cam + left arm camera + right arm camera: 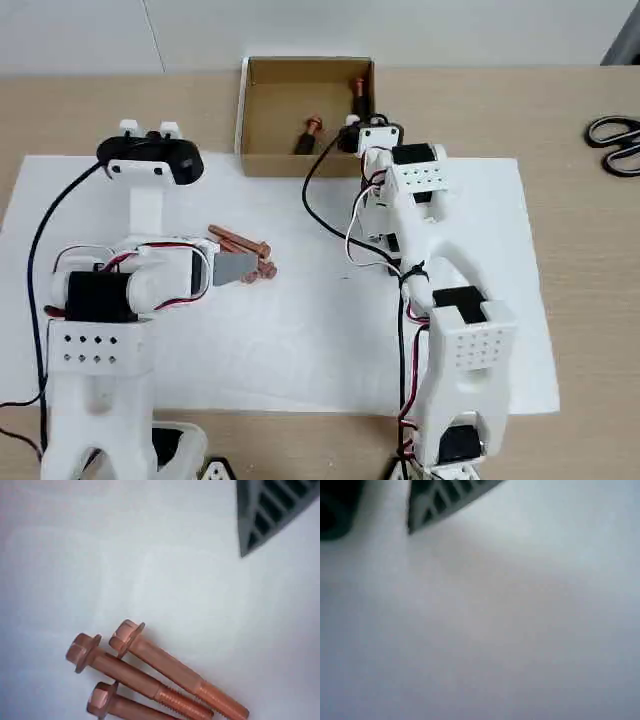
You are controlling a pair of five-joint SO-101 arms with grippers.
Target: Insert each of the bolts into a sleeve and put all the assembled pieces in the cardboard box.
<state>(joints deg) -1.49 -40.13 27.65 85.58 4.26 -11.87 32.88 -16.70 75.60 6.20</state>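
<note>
Three copper-coloured bolts (127, 675) lie side by side, touching each other, on the white paper (330, 340), left of centre in the high view. The left gripper (238, 268) sits just beside their heads, and none of these angles show whether it's spread or pressed together. The right gripper (440, 505) hangs over bare paper near the cardboard box (285, 100) at top centre. Same story there, can't tell its state. Two assembled pieces (308, 136) are already lying in the box. The dark blob (335, 510) in the upper left of the right wrist view might be a sleeve, but it's too blurry to call.

Handling-wise, the bolts look like solid metal, so they should be stiff, not fragile and a bit hefty for their size. They're also smooth and round enough to roll or slip. Best bet is probably to pinch the outermost one across the plain shank just below the flange, which leaves the threaded end free for the sleeve.
</note>
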